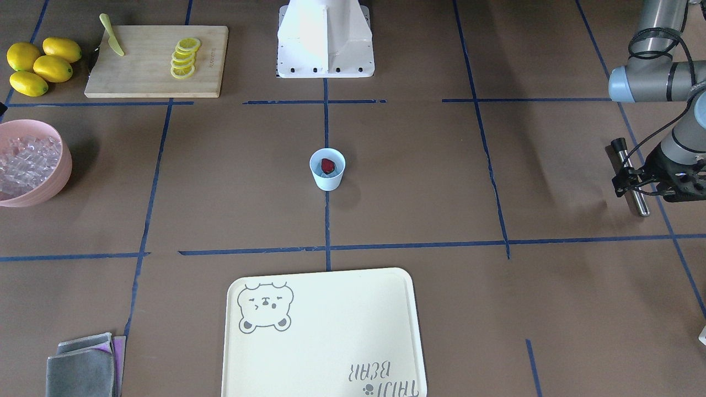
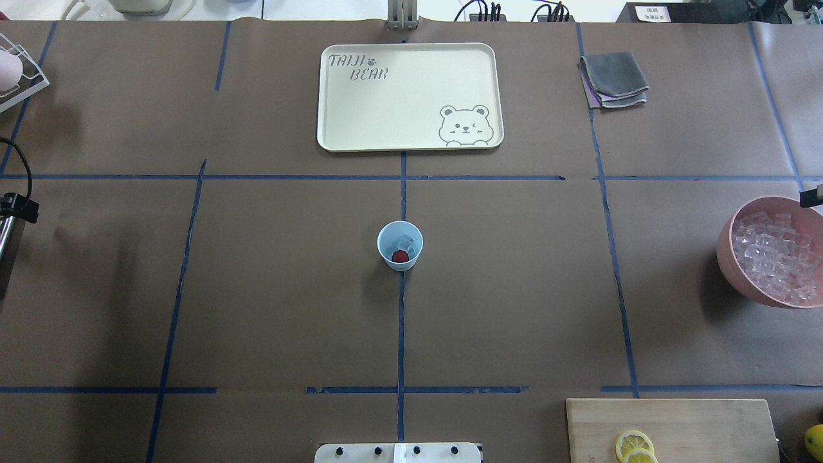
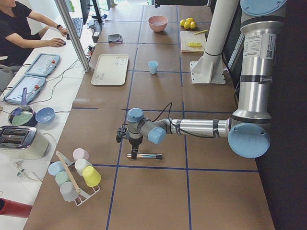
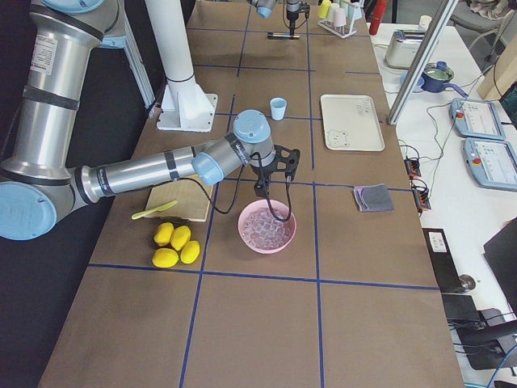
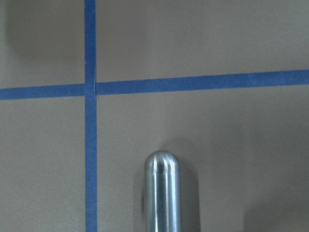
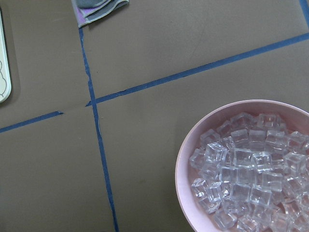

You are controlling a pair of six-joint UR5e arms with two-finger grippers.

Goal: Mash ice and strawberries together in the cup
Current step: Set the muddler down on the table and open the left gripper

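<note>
The pale blue cup (image 1: 327,172) stands at the table's centre, also in the overhead view (image 2: 400,231). In it lie a dark-red strawberry (image 2: 400,256) and some clear ice (image 2: 404,242). My left gripper (image 1: 630,185) is far off at the table's left end. It is open over a metal muddler rod (image 1: 640,205) that lies low on the table. The rod's rounded end shows in the left wrist view (image 5: 162,193). My right gripper (image 4: 262,187) hangs over the rim of the pink ice bowl (image 4: 245,234). It is open.
The pink bowl (image 6: 186,159) is full of ice cubes (image 6: 246,179). A cream tray (image 2: 334,96) lies beyond the cup, with a folded grey cloth (image 2: 614,78) to its right. A cutting board (image 1: 143,77) holds lemon slices and a knife beside whole lemons (image 1: 41,66). A cup rack (image 3: 72,172) stands near the left gripper.
</note>
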